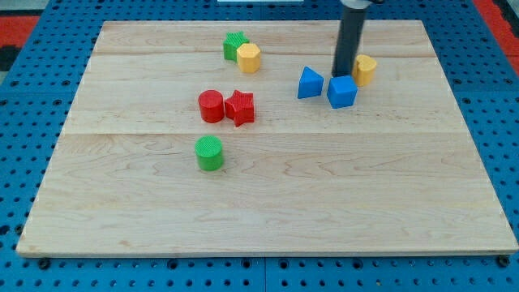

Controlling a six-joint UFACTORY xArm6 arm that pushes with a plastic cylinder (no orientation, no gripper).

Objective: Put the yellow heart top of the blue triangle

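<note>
The yellow heart (365, 69) lies near the view's top right on the wooden board. The blue triangle (309, 83) lies to its left, with a blue cube (342, 92) between them and a little lower. My tip (342, 75) stands just above the blue cube in the view, close to the left of the yellow heart and to the right of the blue triangle. The rod's lower end is partly hidden behind the cube's top edge.
A green star (234, 45) and a yellow hexagon (248, 58) sit touching at the top centre. A red cylinder (211, 106) and a red star (240, 108) sit together mid-left. A green cylinder (209, 153) lies below them. The board's edge (268, 253) borders a blue pegboard.
</note>
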